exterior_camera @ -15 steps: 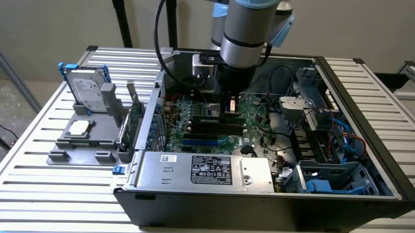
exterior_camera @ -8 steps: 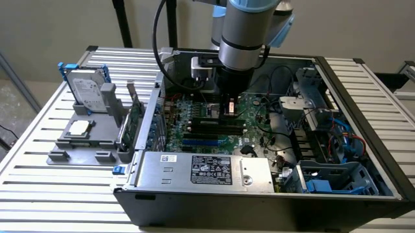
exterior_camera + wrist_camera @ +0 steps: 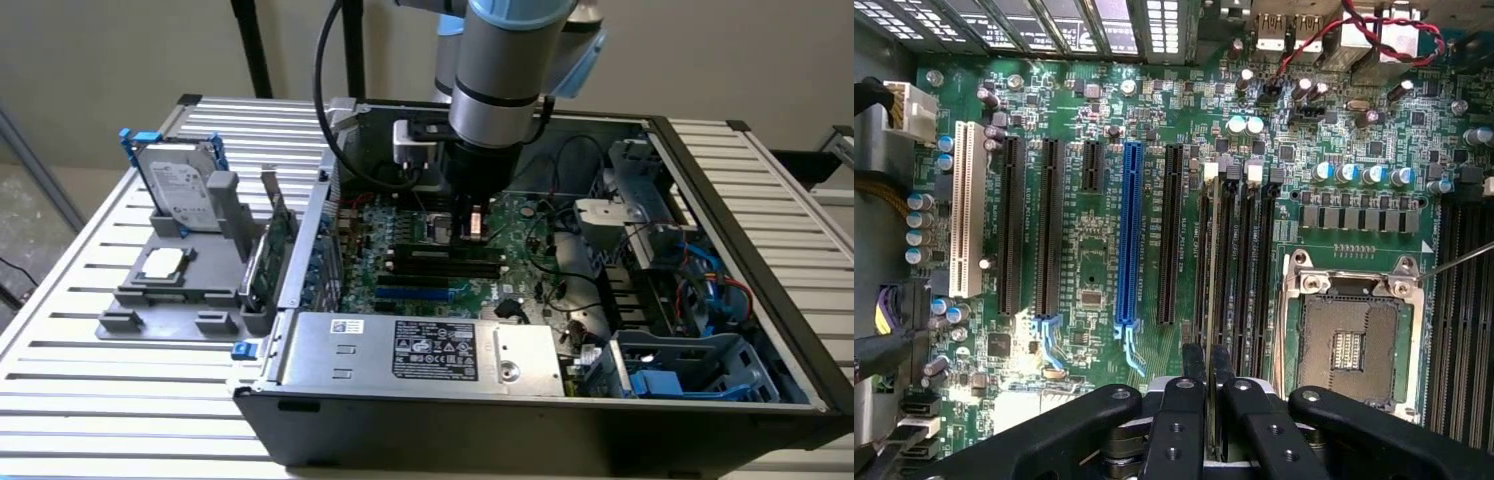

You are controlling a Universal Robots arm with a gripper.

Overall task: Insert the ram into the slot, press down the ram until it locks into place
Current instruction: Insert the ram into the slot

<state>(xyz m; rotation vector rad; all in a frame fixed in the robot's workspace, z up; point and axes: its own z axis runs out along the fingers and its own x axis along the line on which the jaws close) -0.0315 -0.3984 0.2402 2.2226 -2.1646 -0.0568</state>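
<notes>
Gripper (image 3: 1209,362) clenched on the ram (image 3: 1211,285), held edge-on over the DIMM slots (image 3: 1242,270) beside the CPU socket (image 3: 1351,345); looks lined up w/ slot, seating & press-to-lock prob. not yet done.

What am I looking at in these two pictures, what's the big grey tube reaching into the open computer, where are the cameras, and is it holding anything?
The grey tube is a robot arm, and it ends in a gripper, a clamp with two black fingers. One picture comes from a camera standing off the arm. The other comes from a camera on the arm's wrist, looking past the fingers. On the slatted metal table lies an open black computer case with its green motherboard exposed. On the exterior view's left, a grey holder carries a silver hard drive and a green expansion card. The gripper is shut on the ram, a thin green memory stick seen edge-on, over the long black memory slots.
</notes>
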